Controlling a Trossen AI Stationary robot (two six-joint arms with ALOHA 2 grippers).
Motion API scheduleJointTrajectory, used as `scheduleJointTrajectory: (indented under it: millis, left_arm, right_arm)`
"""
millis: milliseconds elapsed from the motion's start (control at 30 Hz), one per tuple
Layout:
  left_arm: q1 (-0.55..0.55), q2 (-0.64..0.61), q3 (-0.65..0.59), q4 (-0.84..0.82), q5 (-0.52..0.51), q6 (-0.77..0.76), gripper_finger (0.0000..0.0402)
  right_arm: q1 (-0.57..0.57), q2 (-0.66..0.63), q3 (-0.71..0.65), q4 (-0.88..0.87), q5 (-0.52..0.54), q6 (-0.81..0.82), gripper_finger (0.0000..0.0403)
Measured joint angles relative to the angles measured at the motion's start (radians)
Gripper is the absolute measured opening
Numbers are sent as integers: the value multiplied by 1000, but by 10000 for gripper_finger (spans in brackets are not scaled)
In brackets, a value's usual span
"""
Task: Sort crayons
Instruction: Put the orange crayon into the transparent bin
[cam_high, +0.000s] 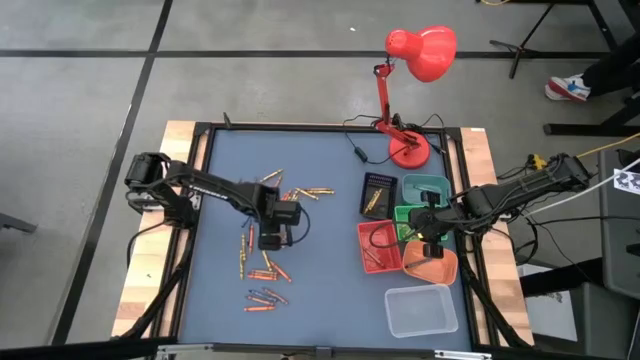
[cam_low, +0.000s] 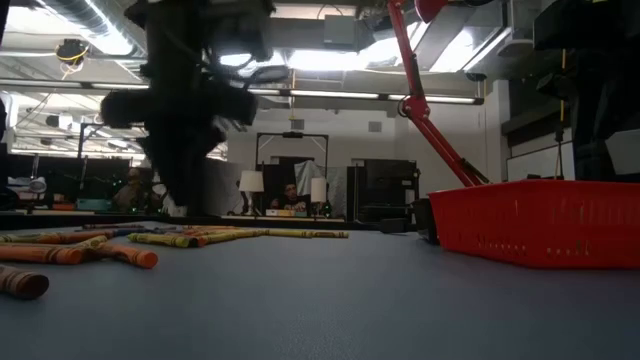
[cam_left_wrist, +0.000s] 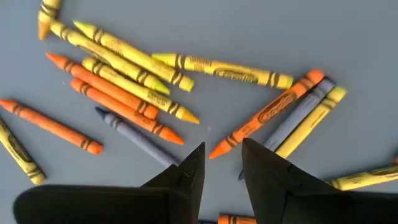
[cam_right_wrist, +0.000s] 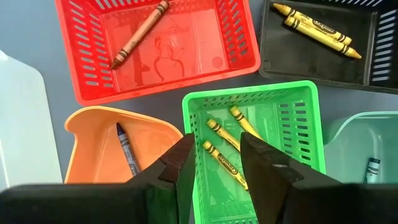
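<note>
Left gripper (cam_high: 271, 240), jaws parted and empty, hangs over the scattered crayons (cam_high: 262, 262) on the left half of the bench (cam_high: 330, 300). Right gripper (cam_high: 428, 246), jaws parted and empty, hangs over the green tray (cam_right_wrist: 261, 124), where yellow crayons lie; red tray (cam_right_wrist: 155, 43) holds one brown crayon, black tray (cam_right_wrist: 323, 43) two yellow.

crayons (cam_left_wrist: 127, 78): paper-wrapped, matt, waxy tips
red tray (cam_right_wrist: 158, 46): glossy slotted plastic
green tray (cam_right_wrist: 261, 134): shiny plastic, under right gripper (cam_right_wrist: 214, 165)
table mat (cam_high: 320, 290): smooth, matt
table edge (cam_high: 150, 260): bare wood
</note>
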Motion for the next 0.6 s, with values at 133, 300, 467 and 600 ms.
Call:
scheduleJointTrajectory:
  millis: [133, 300, 467, 600]
  left_arm:
    - [0, 0, -68, 42, 0, 0, 92]
    - [0, 0, -137, 130, 0, 0, 92]
    - [0, 0, -174, 212, 5, 0, 92]
    - [0, -3, -191, 249, 18, 3, 92]
  right_arm:
    - [0, 0, 0, 0, 0, 0, 127]
    - [0, 0, 0, 0, 0, 0, 127]
    - [0, 0, 0, 0, 0, 0, 127]
    - [0, 0, 0, 0, 0, 0, 127]
